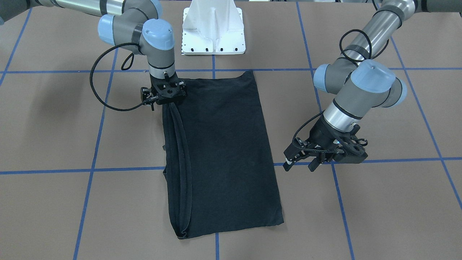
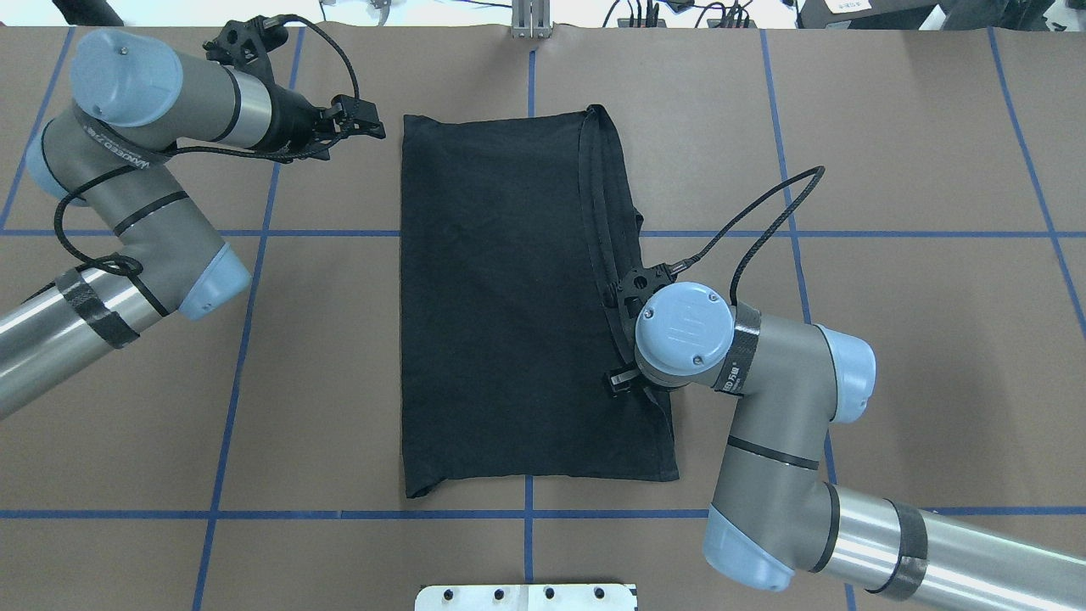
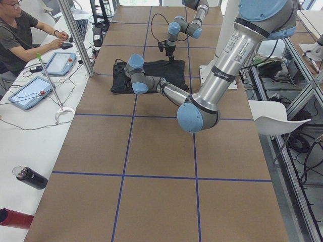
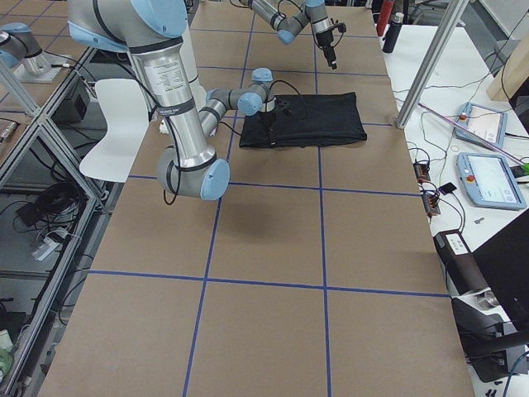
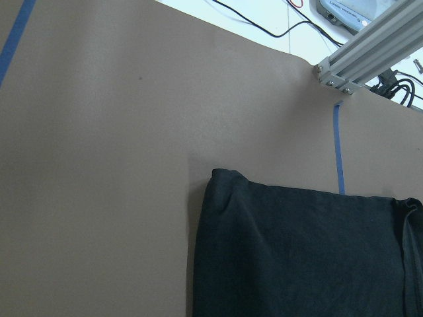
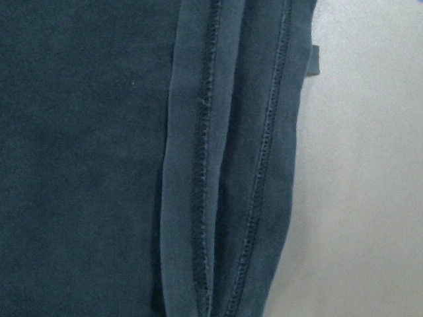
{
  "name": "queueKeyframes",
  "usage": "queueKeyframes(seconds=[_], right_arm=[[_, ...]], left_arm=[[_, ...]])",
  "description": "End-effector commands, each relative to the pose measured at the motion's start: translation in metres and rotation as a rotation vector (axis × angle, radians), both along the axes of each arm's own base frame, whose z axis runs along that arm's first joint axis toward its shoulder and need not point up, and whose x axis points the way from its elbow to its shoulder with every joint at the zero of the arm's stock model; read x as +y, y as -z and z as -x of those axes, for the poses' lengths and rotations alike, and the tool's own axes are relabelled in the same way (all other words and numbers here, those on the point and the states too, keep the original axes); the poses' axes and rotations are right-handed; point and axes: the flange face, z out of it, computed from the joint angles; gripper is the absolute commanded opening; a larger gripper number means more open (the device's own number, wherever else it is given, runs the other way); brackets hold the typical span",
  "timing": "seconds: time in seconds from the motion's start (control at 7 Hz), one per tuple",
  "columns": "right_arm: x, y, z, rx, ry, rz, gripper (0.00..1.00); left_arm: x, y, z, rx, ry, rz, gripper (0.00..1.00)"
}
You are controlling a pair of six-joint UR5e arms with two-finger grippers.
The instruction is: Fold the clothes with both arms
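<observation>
T-shirt (image 1: 223, 144) lies flat at frame centre, folded to a long black rectangle, with stitched hems along its left edge. Right gripper (image 1: 166, 99), upper left, points down onto that edge; its jaws are wide open. Left gripper (image 1: 299, 164), centre right, is spread wide and empty, just beside the cloth.

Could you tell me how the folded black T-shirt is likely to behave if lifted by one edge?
The T-shirt will probably sag and drape, as it lies flat and limp on the table. Its stacked hems look loose, so the layers may well slide apart and unfold.
</observation>
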Motion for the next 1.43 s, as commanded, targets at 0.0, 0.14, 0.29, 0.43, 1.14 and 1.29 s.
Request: queueKeyframes(seconds=[0.0, 0.14, 0.29, 0.43, 1.14, 1.29], right_arm=[[-0.002, -0.004, 0.003, 0.01, -0.001, 0.0, 1.0], [-0.002, -0.004, 0.002, 0.01, -0.003, 0.002, 1.0], [-0.004, -0.007, 0.0, 0.015, -0.006, 0.002, 1.0], [-0.008, -0.008, -0.002, 0.018, -0.012, 0.005, 1.0], [-0.036, -0.036, -0.032, 0.051, -0.065, 0.035, 1.0], [-0.038, -0.034, -0.035, 0.036, -0.057, 0.055, 1.0]], left_arm=[[0.0, 0.0, -0.001, 0.0, 0.0, 0.002, 1.0], [0.001, 0.001, -0.001, 0.002, -0.001, 0.001, 1.0], [0.003, 0.001, -0.004, 0.004, -0.004, 0.008, 1.0], [0.004, 0.002, -0.004, 0.007, -0.004, 0.012, 1.0], [0.008, 0.004, -0.01, 0.009, -0.011, 0.012, 1.0], [0.007, 0.005, -0.01, 0.01, -0.011, 0.011, 1.0]])
